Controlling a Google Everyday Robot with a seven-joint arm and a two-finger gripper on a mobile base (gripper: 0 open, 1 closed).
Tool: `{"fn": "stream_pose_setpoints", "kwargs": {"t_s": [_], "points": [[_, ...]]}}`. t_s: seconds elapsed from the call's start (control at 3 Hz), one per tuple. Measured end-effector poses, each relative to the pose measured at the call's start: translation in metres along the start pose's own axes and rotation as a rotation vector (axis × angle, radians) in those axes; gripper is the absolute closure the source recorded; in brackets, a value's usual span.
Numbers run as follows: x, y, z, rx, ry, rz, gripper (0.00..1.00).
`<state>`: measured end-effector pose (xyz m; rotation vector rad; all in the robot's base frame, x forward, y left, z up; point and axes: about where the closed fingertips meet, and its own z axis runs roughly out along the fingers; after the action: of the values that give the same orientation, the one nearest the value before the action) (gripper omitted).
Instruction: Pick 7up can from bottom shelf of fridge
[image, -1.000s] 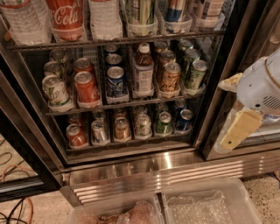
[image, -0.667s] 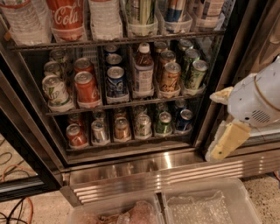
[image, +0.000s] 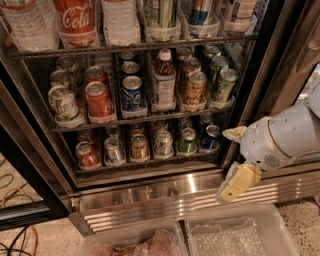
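Note:
The fridge (image: 150, 192) stands open, with a ribbed steel base. Its bottom shelf (image: 150, 162) holds a row of cans in clear trays. From the left they are red, plain silver (image: 114, 150), brown, the pale silvery-green 7up can (image: 163, 142), a deeper green can (image: 187, 140) and a blue can (image: 210, 137). My gripper (image: 226, 165) hangs outside the fridge at the right, in front of the dark frame, level with the bottom shelf. Its cream fingers (image: 240, 181) are spread apart and hold nothing. It is about a hand's width right of the blue can.
The middle rack holds more cans and a tall bottle (image: 163, 82). The top rack holds large bottles. The dark door frame (image: 280, 60) rises at the right. Two clear plastic bins (image: 240, 232) sit on the floor below the base. Cables (image: 20, 235) lie at the lower left.
My gripper and arm have moved left and down, from beside the right frame toward the front of the bottom shelf. The cans have not moved.

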<state>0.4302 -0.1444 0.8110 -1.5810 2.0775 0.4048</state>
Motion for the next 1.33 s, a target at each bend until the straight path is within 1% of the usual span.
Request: {"fn": "stream_pose_setpoints", "kwargs": {"t_s": [0.33, 0.67, 1.0, 1.33], "points": [[0.0, 0.0, 0.0, 0.0, 0.0, 0.0, 0.0], [0.003, 0.008, 0.037, -0.047, -0.048, -0.006, 0.0], [0.006, 0.024, 0.089, -0.102, -0.151, 0.027, 0.0], [0.009, 0.035, 0.135, -0.105, -0.266, 0.076, 0.0]]}}
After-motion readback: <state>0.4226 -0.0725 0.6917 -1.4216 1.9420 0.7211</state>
